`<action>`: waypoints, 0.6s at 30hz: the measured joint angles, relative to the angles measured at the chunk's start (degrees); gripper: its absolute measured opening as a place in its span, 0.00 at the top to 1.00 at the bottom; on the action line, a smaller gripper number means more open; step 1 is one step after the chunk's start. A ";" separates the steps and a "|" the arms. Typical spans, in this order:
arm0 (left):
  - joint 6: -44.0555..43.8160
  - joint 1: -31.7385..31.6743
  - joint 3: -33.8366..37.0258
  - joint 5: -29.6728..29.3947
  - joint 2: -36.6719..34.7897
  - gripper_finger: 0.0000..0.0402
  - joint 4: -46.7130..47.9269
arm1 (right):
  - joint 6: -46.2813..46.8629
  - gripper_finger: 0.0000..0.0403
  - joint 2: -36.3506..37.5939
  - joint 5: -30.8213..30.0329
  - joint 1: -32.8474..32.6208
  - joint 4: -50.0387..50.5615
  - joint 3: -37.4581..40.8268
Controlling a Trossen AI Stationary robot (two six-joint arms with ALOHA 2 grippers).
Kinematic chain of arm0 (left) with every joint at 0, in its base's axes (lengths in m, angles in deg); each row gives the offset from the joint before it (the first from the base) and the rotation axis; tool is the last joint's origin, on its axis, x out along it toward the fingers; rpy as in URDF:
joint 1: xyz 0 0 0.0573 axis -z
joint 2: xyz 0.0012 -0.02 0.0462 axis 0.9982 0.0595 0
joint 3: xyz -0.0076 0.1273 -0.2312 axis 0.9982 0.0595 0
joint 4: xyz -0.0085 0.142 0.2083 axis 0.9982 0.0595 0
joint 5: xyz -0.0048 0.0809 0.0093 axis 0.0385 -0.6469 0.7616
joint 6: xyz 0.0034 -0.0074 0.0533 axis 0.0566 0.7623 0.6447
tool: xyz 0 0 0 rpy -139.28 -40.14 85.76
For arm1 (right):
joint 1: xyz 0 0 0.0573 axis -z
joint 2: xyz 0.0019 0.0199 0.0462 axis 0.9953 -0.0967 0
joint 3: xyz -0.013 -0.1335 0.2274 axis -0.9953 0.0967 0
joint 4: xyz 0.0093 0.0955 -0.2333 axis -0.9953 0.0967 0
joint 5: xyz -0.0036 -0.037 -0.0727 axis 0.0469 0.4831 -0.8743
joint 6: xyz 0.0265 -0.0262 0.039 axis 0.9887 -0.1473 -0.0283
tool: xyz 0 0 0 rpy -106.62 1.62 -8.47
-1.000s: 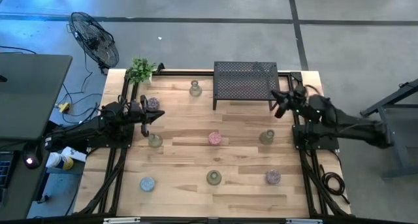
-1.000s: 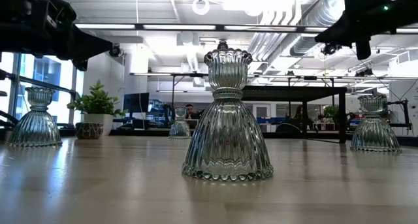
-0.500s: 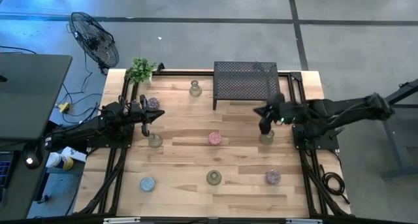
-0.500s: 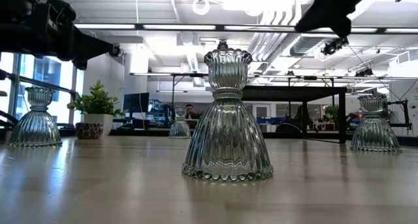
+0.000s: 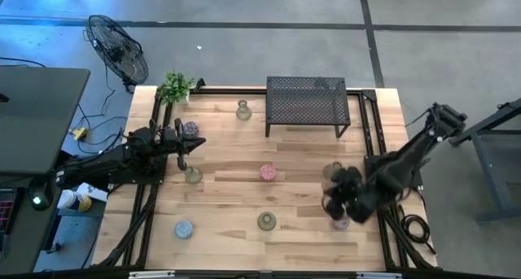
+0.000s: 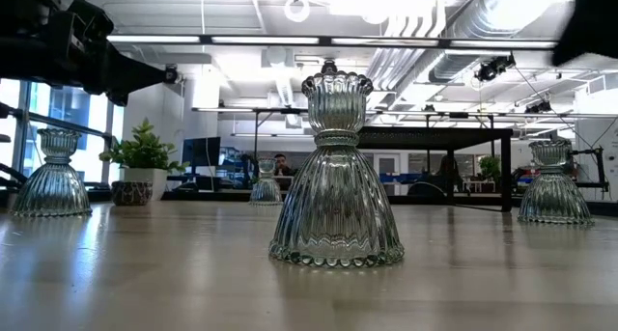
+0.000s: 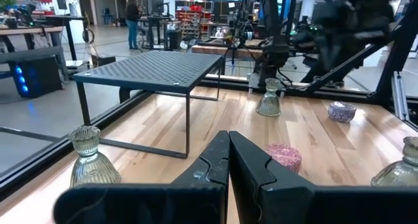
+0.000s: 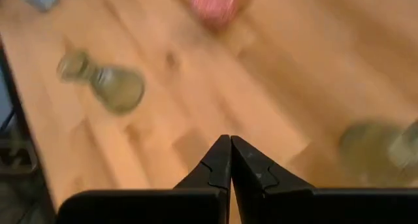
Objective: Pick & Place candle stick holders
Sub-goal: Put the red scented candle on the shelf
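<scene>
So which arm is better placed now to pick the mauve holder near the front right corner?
The right. Its shut right gripper hangs beside the mauve holder; the left gripper waits across the table.

Both pincers, left (image 7: 228, 160) and right (image 8: 230, 160), closed.

A black mesh metal rack (image 5: 307, 104) stands at the far edge of the light wooden table (image 5: 228, 230), with a small green potted plant (image 5: 174, 87) at the far left corner and a clear glass candle stick holder (image 5: 242, 110) between them. A pink round holder (image 5: 268, 172) sits mid-table, an olive-green glass holder (image 5: 266, 221) nearer the front edge, and a light blue holder (image 5: 184, 228) at front left. The left gripper (image 5: 182, 153) hangs over the table's left side just beside another glass holder (image 5: 193, 175), and the right gripper (image 5: 335, 199) is over the front right, beside a mauve holder (image 5: 341, 223).
</scene>
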 joint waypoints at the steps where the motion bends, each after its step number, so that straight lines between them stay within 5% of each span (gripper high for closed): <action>1: 0.03 0.00 0.00 -0.30 0.00 1.00 0.01 | 2.47 1.00 -1.14 0.25 -1.76 0.05 0.00; 8: 0.34 0.00 0.00 -0.88 0.00 1.00 0.30 | 17.23 1.00 -8.33 1.68 -9.53 5.56 -2.45; 18: 1.40 0.00 0.00 -1.11 0.00 1.00 2.08 | 25.79 1.00 -15.15 6.92 -11.62 21.16 -13.54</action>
